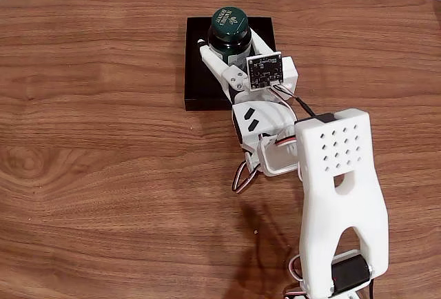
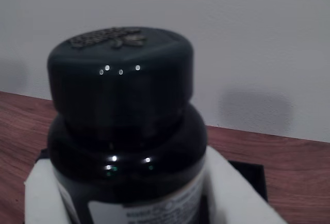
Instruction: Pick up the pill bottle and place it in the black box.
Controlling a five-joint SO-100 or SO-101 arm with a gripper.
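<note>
in the fixed view, bare wood of the desk (image 1: 89, 140) is seen at the left, and the black box (image 1: 196, 85) is found further right, near the far edge. the pill bottle (image 1: 229, 30) is held upright over the box's interior, and the tool (image 1: 231, 40) is seen clamped on it, one white finger at each side of the body. the white arm (image 1: 337, 196) is seen at the right, reaching in from the near edge.

whether the bottle's base is resting on the box floor or hanging above it cannot be told. if the bottle is let go while raised, it could be tipped or bounced toward the low wall; it could also be dragged over by a finger that is pulled back before being fully parted.

in the wrist view, from left to right, a white finger (image 2: 44, 195), the bottle's pale label (image 2: 149, 211) and a strip of box rim (image 2: 247, 175) are shown close up, none legible from above. the bottle's place within the box outline is given by the fixed view alone.
</note>
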